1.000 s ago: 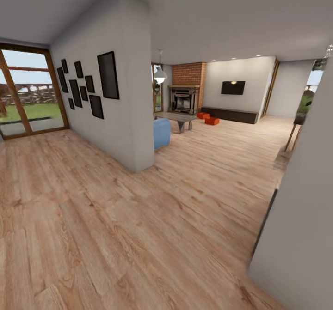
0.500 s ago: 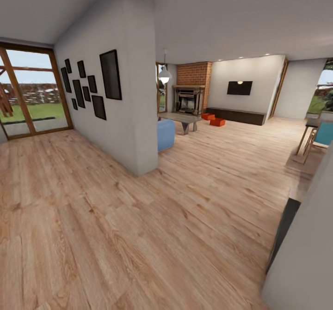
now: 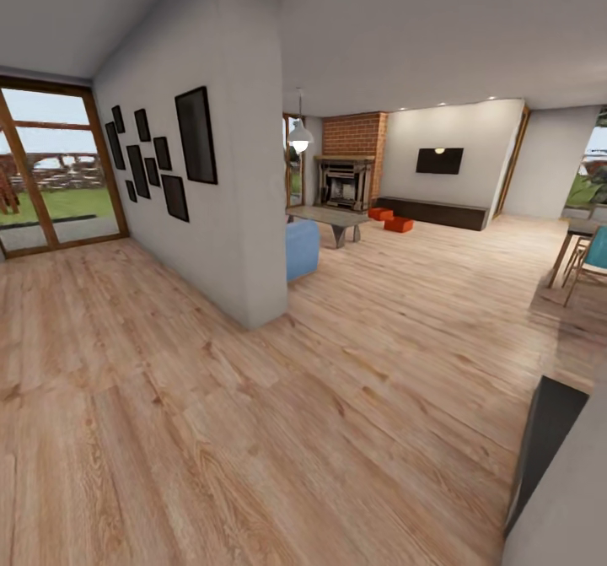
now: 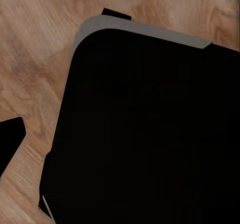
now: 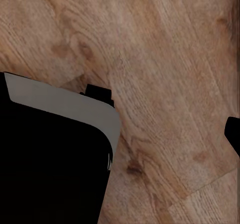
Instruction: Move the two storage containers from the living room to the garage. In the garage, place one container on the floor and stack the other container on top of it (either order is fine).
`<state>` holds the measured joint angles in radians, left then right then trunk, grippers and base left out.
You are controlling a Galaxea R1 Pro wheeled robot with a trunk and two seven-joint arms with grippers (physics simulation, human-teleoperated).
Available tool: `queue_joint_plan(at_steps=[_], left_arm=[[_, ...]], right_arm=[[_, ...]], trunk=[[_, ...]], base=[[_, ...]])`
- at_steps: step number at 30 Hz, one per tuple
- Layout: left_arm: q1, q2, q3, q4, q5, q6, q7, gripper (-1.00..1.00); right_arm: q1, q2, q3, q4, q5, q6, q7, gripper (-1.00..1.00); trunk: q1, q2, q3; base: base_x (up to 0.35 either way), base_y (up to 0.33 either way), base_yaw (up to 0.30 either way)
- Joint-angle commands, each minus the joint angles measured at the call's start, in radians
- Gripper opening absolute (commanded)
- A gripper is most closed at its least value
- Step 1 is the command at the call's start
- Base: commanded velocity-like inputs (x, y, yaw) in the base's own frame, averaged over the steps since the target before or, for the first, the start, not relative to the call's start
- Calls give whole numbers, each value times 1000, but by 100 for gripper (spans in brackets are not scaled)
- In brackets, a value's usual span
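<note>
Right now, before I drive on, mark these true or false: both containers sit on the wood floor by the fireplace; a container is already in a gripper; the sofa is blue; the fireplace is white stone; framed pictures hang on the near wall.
1. Both storage containers sit on the wood plank floor near the fireplace: true.
2. A container is already in a gripper: false; both lie far off across the room.
3. The sofa is blue: true.
4. The fireplace is white stone: false; its surround is red brick.
5. Framed pictures hang on the near wall: true.
</note>
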<state>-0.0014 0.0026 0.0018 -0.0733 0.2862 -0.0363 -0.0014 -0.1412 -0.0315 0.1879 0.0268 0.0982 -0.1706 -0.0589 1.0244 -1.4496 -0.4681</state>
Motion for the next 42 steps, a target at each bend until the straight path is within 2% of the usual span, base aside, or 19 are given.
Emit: queue_joint_plan(at_steps=[1,9,25,42], left_arm=[[0,0,0,0,5,-2,0,100],[0,-1,0,0,5,-2,0,100],[0,-1,0,0,5,-2,0,100],[0,3,1,-2,6,0,5,100]], right_arm=[[-1,1,1,3,9,-4,-6,100],[-1,2,1,4,9,-4,-4,100],[-1,2,2,4,9,-4,-4,100],[-1,4,1,4,1,-3,-16,100]], trunk=[[1,0,-1],[1,0,-1],[1,0,-1],[1,0,-1]], base=[[326,0,0],[326,0,-34],[326,0,-221],[326,0,-9]])
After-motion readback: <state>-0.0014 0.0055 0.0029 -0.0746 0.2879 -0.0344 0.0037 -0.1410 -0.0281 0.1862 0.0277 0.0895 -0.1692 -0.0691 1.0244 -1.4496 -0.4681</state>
